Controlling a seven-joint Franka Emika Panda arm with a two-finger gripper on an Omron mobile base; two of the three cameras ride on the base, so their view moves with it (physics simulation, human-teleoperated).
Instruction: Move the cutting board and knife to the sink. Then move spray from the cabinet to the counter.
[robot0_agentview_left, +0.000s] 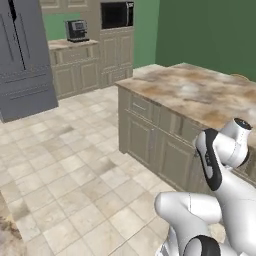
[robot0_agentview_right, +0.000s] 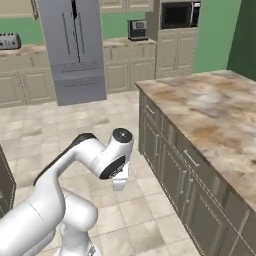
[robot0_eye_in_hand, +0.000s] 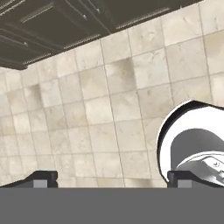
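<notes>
Hand view: the gripper (robot0_eye_in_hand: 112, 178) points down at the floor tiles (robot0_eye_in_hand: 109, 113); its two dark fingertips (robot0_eye_in_hand: 41, 178) stand wide apart with nothing between them.
Arm posture: folded low and tucked close to the base, judged a travel pose, not a reach.
Island cabinets: the dark drawer fronts (robot0_eye_in_hand: 52, 22) lie along the top of the hand view, near the arm.
Island counter (robot0_agentview_right: 215, 115): beige-brown marbled top just beside the robot; its visible surface carries no board or knife.
Task things: cutting board, knife, sink and spray cannot be located from these pictures.
Far wall: refrigerator (robot0_agentview_right: 75, 50), coffee machine (robot0_agentview_right: 137, 29), built-in microwave (robot0_agentview_right: 177, 14), toaster (robot0_agentview_right: 9, 41) on the far counter.
Step in hand: judged to be driving toward the work area; no item collected yet.
</notes>
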